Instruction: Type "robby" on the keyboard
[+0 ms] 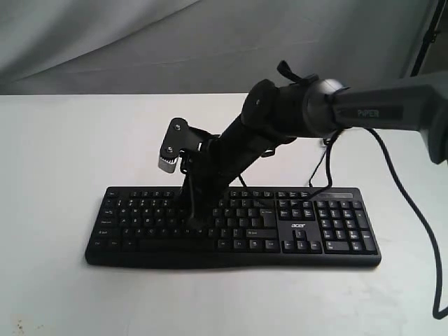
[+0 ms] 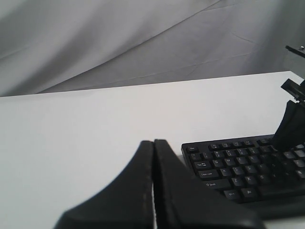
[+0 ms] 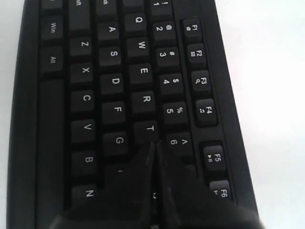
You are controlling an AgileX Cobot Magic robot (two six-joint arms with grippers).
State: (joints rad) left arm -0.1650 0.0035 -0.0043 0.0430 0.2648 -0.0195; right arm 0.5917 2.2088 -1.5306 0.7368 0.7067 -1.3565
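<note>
— What's the biggest thing in the scene?

— The white worktop [image 1: 56, 154], with a grey cloth [image 1: 140, 42] hanging behind it. Lying flat on the worktop, towards the near edge, is the keyboard [image 1: 245, 224]. It is black and full-size, with white legends, and its long side runs across the exterior view.

— And the arms?

— Only the right arm [image 1: 364, 112] shows in the exterior view. It comes in from the right, bends down across the middle and ends over the left half of the keyboard's letter keys. A black cable [image 1: 413, 210] hangs from it in a loop down the right side.

— What is the right gripper doing?

— The right gripper [image 3: 153, 145] has its two fingers pressed flat together, with only a thin seam between them and nothing held. The tip points down at the keys. I cannot tell whether it is actually pressing one.

— Which keys?

— In the right wrist view the tip sits just beside the T key [image 3: 150, 128], between the G key [image 3: 119, 140] and the 6 key [image 3: 174, 141]. The key directly beneath it is hidden.

— And the left gripper?

— The left gripper [image 2: 153, 142] is closed in the same way and holds nothing. It is over bare worktop, with the keyboard's Esc-and-Tab end near it.

— Any small details?

— A white acer logo [image 1: 297, 225] sits beside the number pad [image 1: 341, 222].
</note>
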